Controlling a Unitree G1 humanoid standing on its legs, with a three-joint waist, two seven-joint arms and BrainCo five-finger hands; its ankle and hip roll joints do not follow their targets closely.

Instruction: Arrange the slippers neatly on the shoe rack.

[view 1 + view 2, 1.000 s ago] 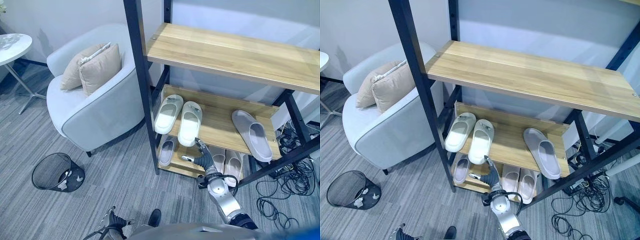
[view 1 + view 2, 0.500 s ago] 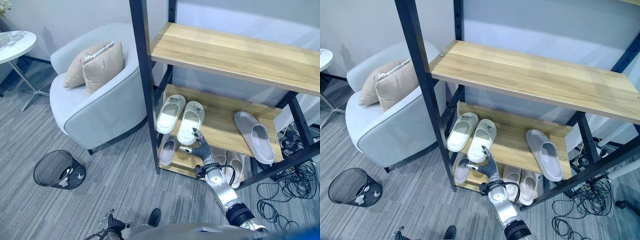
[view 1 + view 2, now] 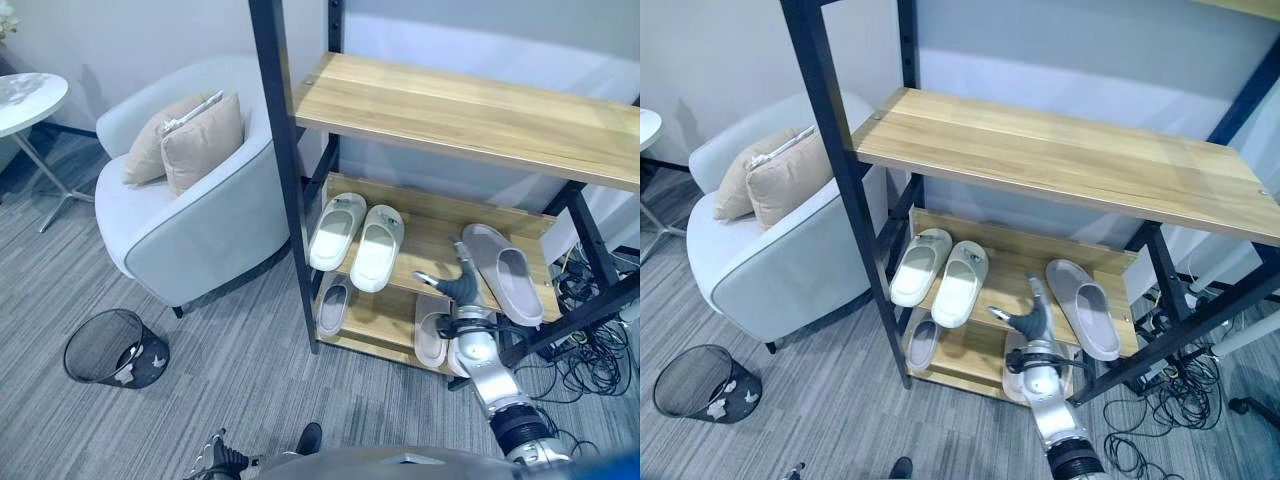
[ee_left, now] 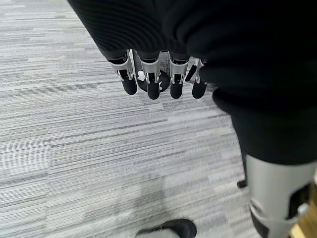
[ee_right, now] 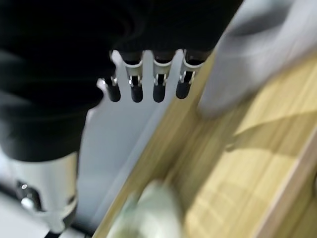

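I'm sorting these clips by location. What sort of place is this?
Probably a living room or lounge: a shoe rack holding slippers, a cushioned armchair, and a carpeted floor.

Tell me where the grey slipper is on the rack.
The grey slipper lies alone at the right end of the middle shelf, angled, apart from the white pair on the left. The right hand is just beside its left edge.

Pale grey slipper (image 3: 503,271), wooden shelf (image 3: 430,245)
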